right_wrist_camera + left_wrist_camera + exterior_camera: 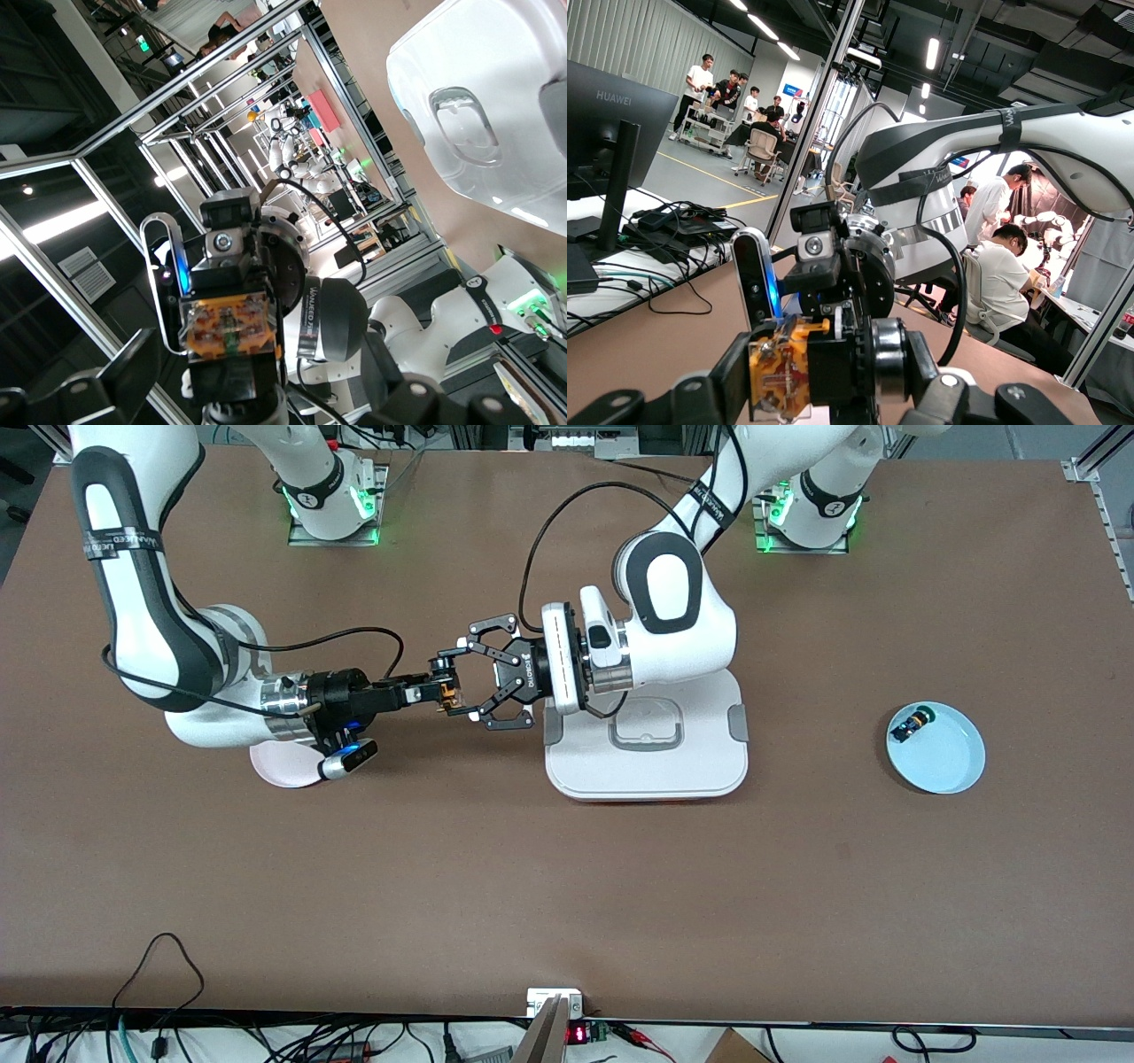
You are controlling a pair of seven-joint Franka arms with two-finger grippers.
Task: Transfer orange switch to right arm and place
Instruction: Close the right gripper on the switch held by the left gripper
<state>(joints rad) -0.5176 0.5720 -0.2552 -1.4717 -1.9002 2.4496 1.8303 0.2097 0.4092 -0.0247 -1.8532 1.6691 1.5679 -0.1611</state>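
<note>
The orange switch (449,691), a tiny black body with an orange, copper-coloured face, hangs in the air over bare table between the pink plate and the white lid. My left gripper (458,682), the wide black linkage one, is shut on it. In the left wrist view its pads press the two ends of the switch (780,372). My right gripper (432,691), the slim black pincer, reaches in from the right arm's end and stands open right at the switch. The right wrist view shows the switch's orange face (229,332) between dark fingers set wide apart.
A white rectangular lid (647,775) lies under the left arm's wrist. A pink plate (276,769) lies under the right wrist. Toward the left arm's end, a light blue plate (948,766) holds a small black switch with blue and green parts (911,726). Cables trail along the table's near edge.
</note>
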